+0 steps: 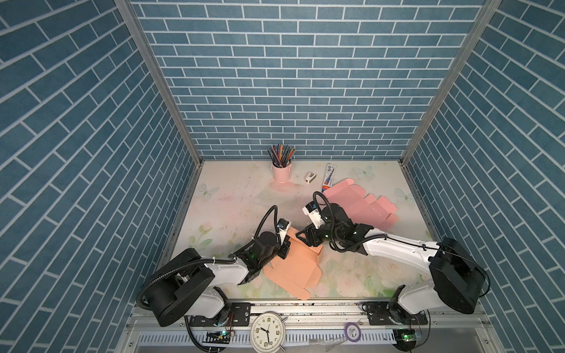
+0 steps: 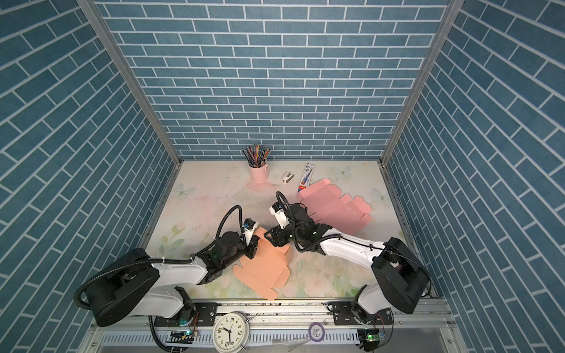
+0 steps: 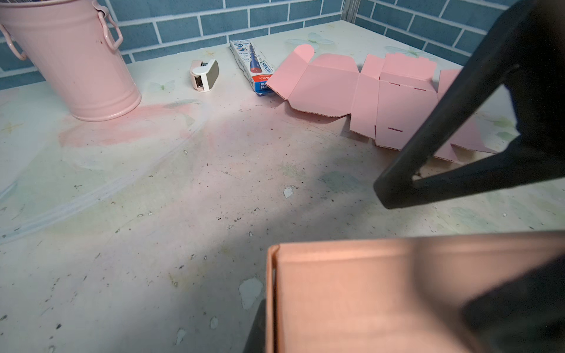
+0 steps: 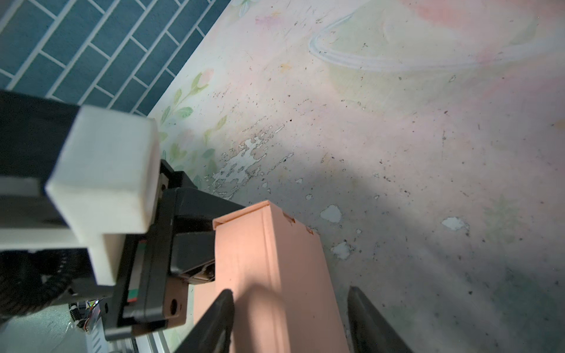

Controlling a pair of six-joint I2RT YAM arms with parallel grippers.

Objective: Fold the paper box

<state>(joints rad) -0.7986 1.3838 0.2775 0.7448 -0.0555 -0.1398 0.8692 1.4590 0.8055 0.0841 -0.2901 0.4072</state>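
**Item: paper box, far wall in folding**

Location: on the near side of the pencil pot, well apart from it. Handling: left pincer at the side wall, whether pinching cannot be told; right pincer spread astride the far wall. Advised: close squarely on the folded-over wall and seat its crease while the side is steadied. Appearance: salmon card, near flaps flat, far walls upright

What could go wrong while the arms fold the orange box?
The right end effector straddles a wall of the box with open jaws; closing askew may crease it. The left end effector is close by, so they might collide. The right arm is near the pink blank and might drag it.
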